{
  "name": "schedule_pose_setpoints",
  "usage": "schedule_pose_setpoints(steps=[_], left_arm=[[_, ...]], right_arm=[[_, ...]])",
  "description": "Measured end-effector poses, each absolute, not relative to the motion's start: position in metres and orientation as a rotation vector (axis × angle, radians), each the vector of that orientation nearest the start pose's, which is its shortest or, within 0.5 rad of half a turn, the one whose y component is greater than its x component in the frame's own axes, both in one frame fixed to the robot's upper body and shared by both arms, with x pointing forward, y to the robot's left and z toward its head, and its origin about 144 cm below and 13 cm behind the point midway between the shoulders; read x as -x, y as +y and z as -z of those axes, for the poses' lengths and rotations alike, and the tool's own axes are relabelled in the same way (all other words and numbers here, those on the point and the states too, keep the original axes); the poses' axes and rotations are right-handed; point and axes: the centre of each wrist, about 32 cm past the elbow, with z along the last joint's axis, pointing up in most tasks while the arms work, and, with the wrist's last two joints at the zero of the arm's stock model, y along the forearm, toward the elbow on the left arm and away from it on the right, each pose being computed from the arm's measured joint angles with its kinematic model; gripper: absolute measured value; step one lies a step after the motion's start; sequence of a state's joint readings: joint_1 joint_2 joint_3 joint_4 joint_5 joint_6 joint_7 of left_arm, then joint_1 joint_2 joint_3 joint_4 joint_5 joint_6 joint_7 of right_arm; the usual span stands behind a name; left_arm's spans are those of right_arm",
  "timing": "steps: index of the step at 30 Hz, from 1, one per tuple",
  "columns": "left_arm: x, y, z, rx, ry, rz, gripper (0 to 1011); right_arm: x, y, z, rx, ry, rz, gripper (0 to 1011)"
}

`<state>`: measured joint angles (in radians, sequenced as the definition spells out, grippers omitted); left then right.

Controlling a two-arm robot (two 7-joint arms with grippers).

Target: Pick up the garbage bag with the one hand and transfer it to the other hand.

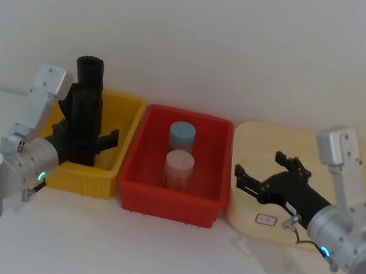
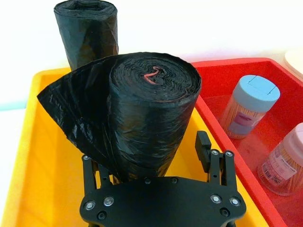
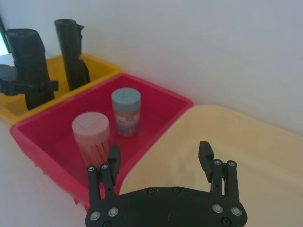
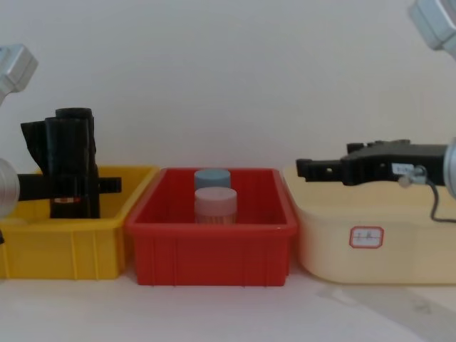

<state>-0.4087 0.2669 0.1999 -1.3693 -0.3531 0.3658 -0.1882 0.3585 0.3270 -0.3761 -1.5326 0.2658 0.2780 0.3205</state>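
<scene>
The garbage bag (image 2: 147,109), a thick black roll with a loose flap of plastic, stands upright in the yellow bin (image 1: 86,180). A red label band shows low on the garbage bag (image 4: 71,164). My left gripper (image 2: 157,141), on the green-ringed arm, is open, with one finger on each side of the roll. One finger (image 2: 203,144) stands a little off the roll; the flap partly hides the other. My right gripper (image 1: 258,163), on the blue-ringed arm, hovers open and holding nothing over the beige tray (image 1: 243,216).
A slimmer plain black roll (image 2: 85,33) stands behind the garbage bag in the yellow bin. The red bin (image 1: 168,194) in the middle holds a blue-lidded jar (image 1: 182,135) and a pink-lidded jar (image 1: 179,167). A white wall runs close behind all the bins.
</scene>
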Motion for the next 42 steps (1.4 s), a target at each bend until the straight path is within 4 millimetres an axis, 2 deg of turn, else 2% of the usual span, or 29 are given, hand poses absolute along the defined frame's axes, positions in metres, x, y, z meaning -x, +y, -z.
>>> schedule_pose_setpoints(steps=[13, 33, 42], left_arm=[[-0.565, 0.261, -1.226, -0.132, 0.181, -1.232, 1001], [-0.565, 0.261, -1.226, -0.132, 0.181, -1.232, 1001], [-0.565, 0.261, -1.226, -0.132, 0.181, -1.232, 1001]], right_arm=[[-0.557, -0.197, -1.255, 0.204, -0.009, 0.857, 1000], [-0.58, -0.171, -1.25, 0.283, 0.081, 0.819, 1000], [-0.581, -0.165, -1.254, 0.286, 0.079, 0.783, 1000]])
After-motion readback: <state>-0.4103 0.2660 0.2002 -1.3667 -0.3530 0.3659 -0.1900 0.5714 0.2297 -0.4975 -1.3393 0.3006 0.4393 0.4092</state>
